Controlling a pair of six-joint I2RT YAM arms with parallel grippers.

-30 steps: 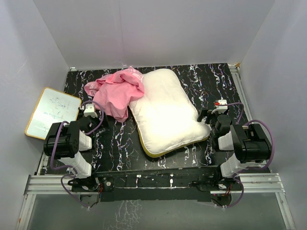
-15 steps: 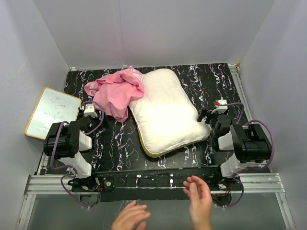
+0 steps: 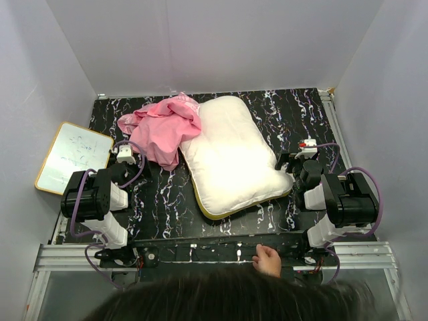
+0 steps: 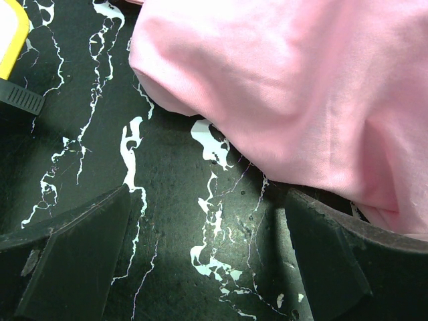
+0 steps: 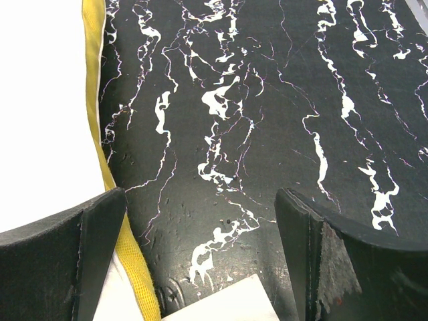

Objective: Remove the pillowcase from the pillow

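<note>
Nearest us, a person's hand (image 3: 269, 259) rested on the front rail, so we judged it best to hold both arms parked. The left claw (image 4: 207, 200) stood apart over bare surface (image 3: 167, 200), with the pillowcase (image 3: 164, 130) just beyond its tips. The right claw (image 5: 200, 197) stood apart too, empty, just beside the pillow (image 3: 234, 157) at its yellow band. The pillow lay bare mid-surface, the pillowcase crumpled against its far-left side, so we judged it off. Open room lay near-left and far-right, and walls closed three sides.
</note>
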